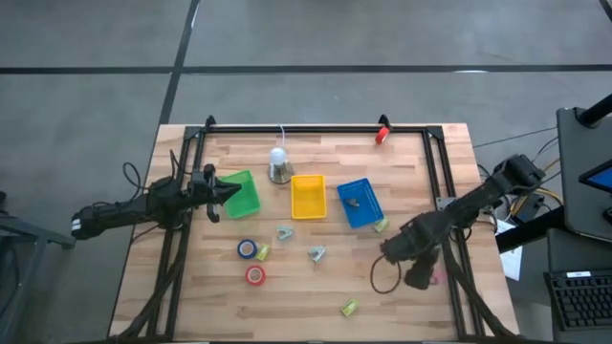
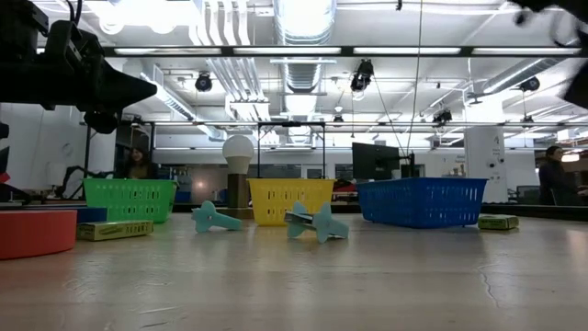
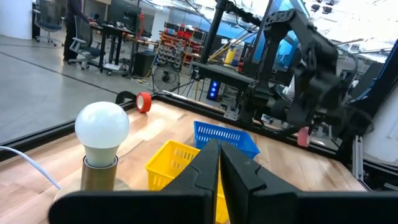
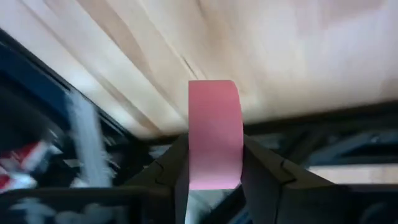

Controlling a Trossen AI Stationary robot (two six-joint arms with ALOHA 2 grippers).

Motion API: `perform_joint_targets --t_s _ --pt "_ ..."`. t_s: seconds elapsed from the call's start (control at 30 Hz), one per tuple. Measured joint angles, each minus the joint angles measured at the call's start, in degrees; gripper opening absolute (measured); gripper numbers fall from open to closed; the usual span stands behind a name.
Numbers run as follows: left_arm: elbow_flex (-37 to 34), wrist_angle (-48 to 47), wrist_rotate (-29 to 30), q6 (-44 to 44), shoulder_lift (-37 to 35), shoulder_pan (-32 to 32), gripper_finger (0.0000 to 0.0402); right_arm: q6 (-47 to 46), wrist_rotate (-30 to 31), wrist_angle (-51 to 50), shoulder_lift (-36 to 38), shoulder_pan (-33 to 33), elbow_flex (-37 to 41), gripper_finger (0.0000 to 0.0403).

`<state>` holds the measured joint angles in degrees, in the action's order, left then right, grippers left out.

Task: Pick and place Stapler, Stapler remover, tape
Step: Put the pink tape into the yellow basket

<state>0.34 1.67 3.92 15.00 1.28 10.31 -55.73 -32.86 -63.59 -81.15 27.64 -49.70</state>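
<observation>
Right gripper (image 4: 214, 163) low near table's right edge, arm bent, fingers pinching a pink ring-shaped tape roll (image 4: 214, 134), left gripper (image 1: 232, 190) fingers closed w/ nothing, over green plastic basket (image 1: 245, 194).

A robotics lab in an open industrial hall: exposed silver ceiling ducts (image 2: 303, 23) and strip lights are hanging overhead, dark computer monitors (image 2: 375, 161) are glowing on desks, and people are working beyond the pale butcher-block wooden table (image 1: 316, 287) framed by black metal rails.

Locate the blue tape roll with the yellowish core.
The blue tape roll with the yellowish core lies on the wooden table's left-centre in the high view, just above the red tape roll.
</observation>
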Motion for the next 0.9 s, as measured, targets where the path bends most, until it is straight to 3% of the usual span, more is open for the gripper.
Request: perform_joint_targets --t_s 0.3,0.47,0.67,0.9 --pt "0.0 0.0 0.0 0.0 0.0 0.0 0.0019 0.0 16.0 2.1 6.5 -14.5 -8.9 0.0104" --pt "0.0 0.0 0.0 0.0 0.0 0.0 0.0019 0.1 18.9 12.7 6.6 -24.8 -12.0 0.0113" --pt "0.0 0.0 0.0 0.0 0.1 0.0 0.0019 0.7 19.1 28.8 -0.8 -35.8 -16.5 0.0111" --pt "0.0 0.0 0.0 0.0 0.4 0.0 0.0019 4.9 18.4 29.9 -15.9 -43.6 -28.9 0.0120"
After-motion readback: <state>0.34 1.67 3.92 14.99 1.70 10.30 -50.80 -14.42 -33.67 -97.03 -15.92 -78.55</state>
